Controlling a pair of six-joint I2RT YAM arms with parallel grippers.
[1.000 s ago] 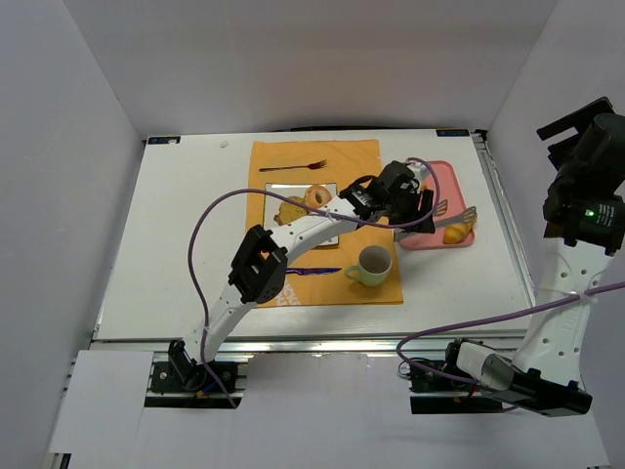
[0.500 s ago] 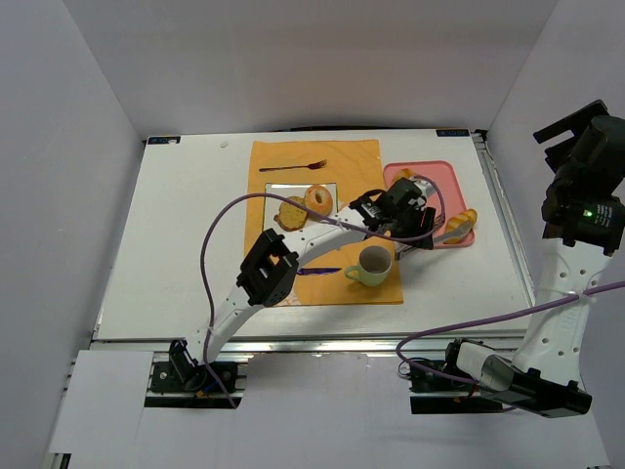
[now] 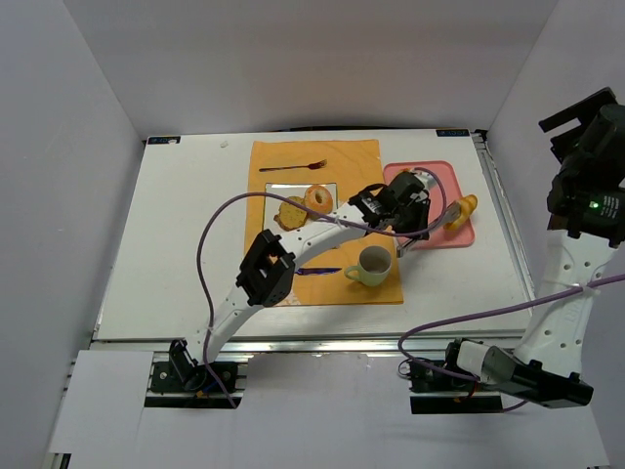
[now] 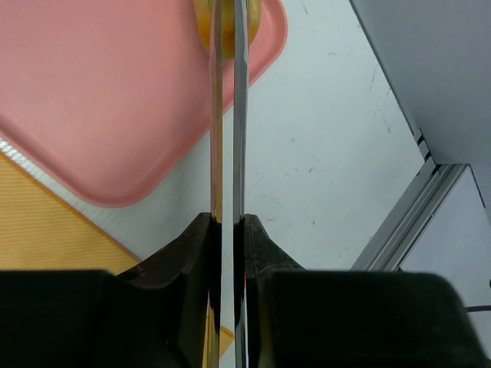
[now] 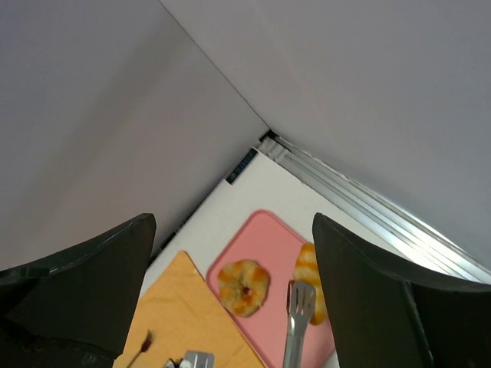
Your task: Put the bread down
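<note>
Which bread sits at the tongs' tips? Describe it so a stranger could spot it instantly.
Start at the pink tray right of the orange placemat. At its right edge lies an elongated yellow roll, at the tips of the tongs. The tray's other bread is round.

1. Left wrist view: tongs (image 4: 241, 115) cover most of the bread (image 4: 256, 17); the top edge crops the rest.
2. Pink tray (image 4: 92, 92) runs off the left and top edges.
3. My right fingers (image 5: 84, 284): dark blur, cropped at the bottom.
4. Top view: my left arm (image 3: 312, 230) hides the near right part of the plate (image 3: 283, 189).
</note>
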